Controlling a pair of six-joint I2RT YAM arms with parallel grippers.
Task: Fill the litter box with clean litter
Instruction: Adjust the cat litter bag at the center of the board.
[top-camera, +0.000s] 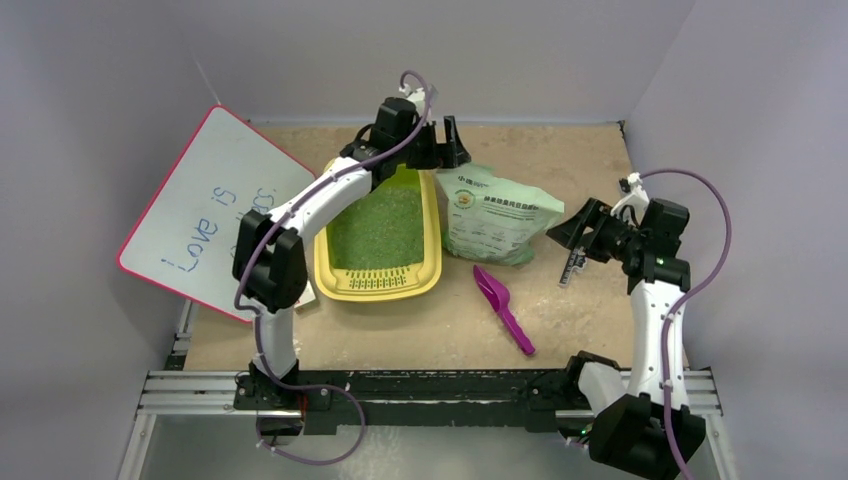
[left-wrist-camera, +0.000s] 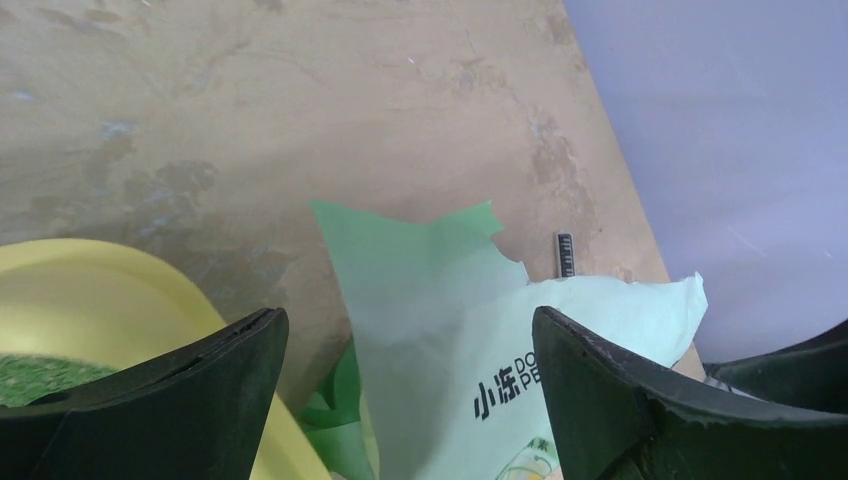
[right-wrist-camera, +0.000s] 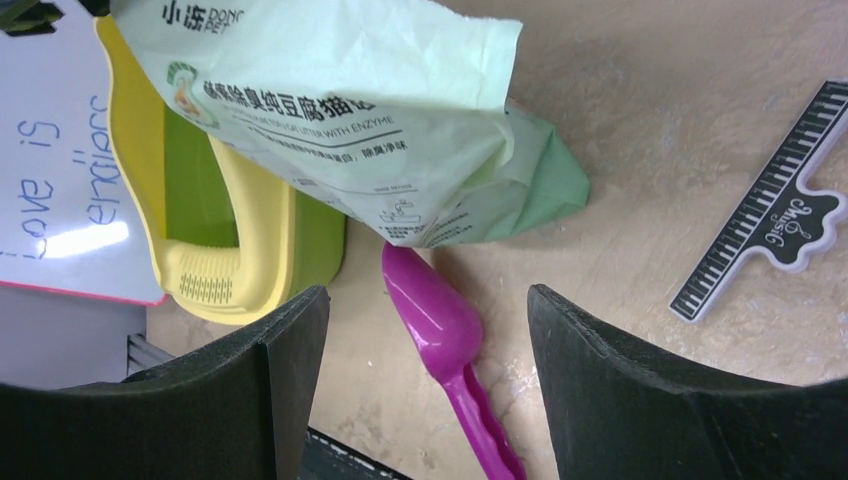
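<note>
The yellow litter box (top-camera: 432, 262) sits left of centre, its slotted grate strip at the near end. Green clean litter (top-camera: 380, 228) covers its floor. The pale green printed bag (top-camera: 497, 215) lies just right of the box. My left gripper (top-camera: 447, 142) is open and empty, above the box's far right corner and the bag's torn top (left-wrist-camera: 440, 290). My right gripper (top-camera: 577, 235) is open and empty, raised right of the bag. In the right wrist view the box (right-wrist-camera: 260, 225), bag (right-wrist-camera: 360, 110) and purple scoop (right-wrist-camera: 440, 330) show.
The purple scoop (top-camera: 503, 308) lies on the table in front of the bag. A white board with pink edge (top-camera: 205, 215) leans at the left. A small black ruler (top-camera: 572, 268) lies under my right gripper, also in the right wrist view (right-wrist-camera: 770, 220). Grey walls enclose the table.
</note>
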